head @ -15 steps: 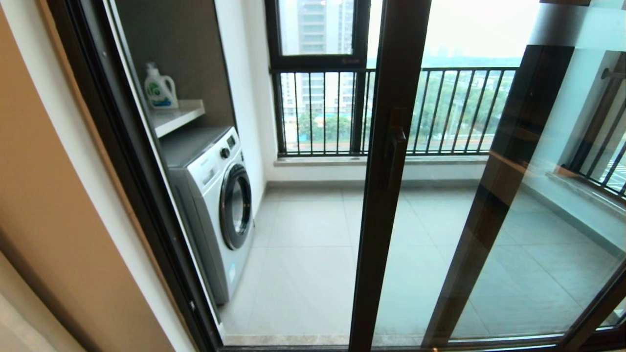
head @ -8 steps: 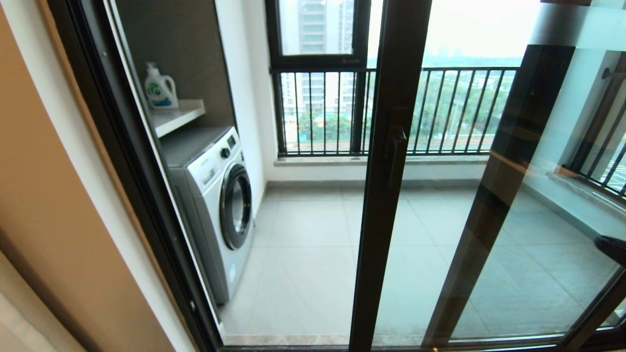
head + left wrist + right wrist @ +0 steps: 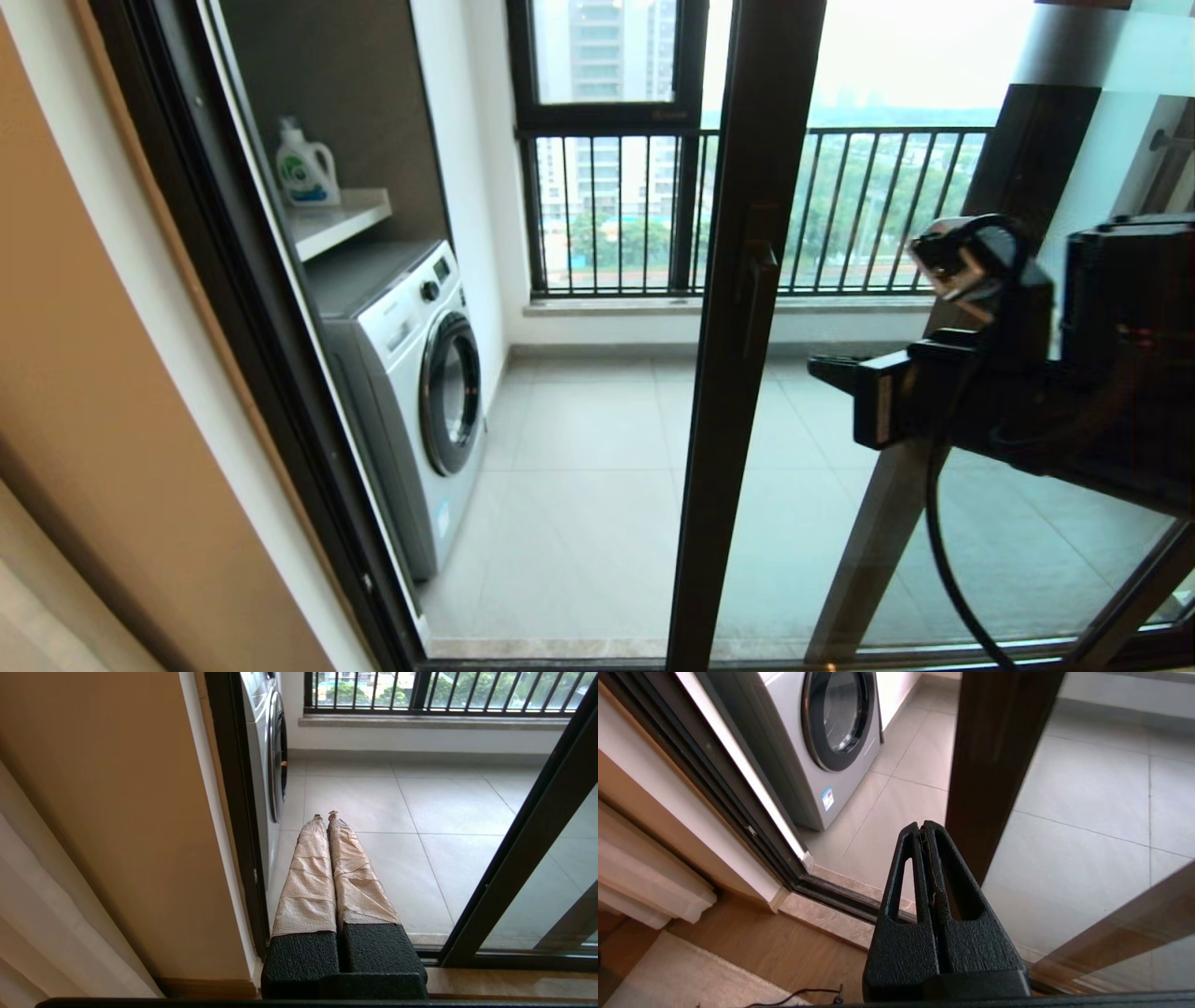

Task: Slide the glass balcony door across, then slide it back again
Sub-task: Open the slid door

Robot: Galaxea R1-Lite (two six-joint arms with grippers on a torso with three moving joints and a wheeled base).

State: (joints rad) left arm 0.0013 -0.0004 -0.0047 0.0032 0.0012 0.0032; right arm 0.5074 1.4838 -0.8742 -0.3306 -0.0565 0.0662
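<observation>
Right gripper (image 3: pixel 923 828) is up in front of the glass, fingers pressed flat together and gripping nothing, its arm reaching in from the right of the head view with a black cable looping beneath. Just past the fingertips stands the glass balcony door (image 3: pixel 747 308): dark brown metal frame, clear full-height pane, its leading stile upright and close beside the gripper but not touched. The dark vertical bar handle (image 3: pixel 758 299) sits on that stile, above and to the left of the gripper. Left of the stile the doorway is open. Further left through that gap, a white front-loading washing machine (image 3: pixel 411 383) sits against the wall, and on the shelf (image 3: pixel 341 219) above it stands a white detergent bottle (image 3: pixel 303 168). Pale floor tiles (image 3: pixel 588 467) run back to a black railing (image 3: pixel 607 215) and window. Left gripper (image 3: pixel 325 817) hangs low near the door track, tape-wrapped fingers closed and empty.
</observation>
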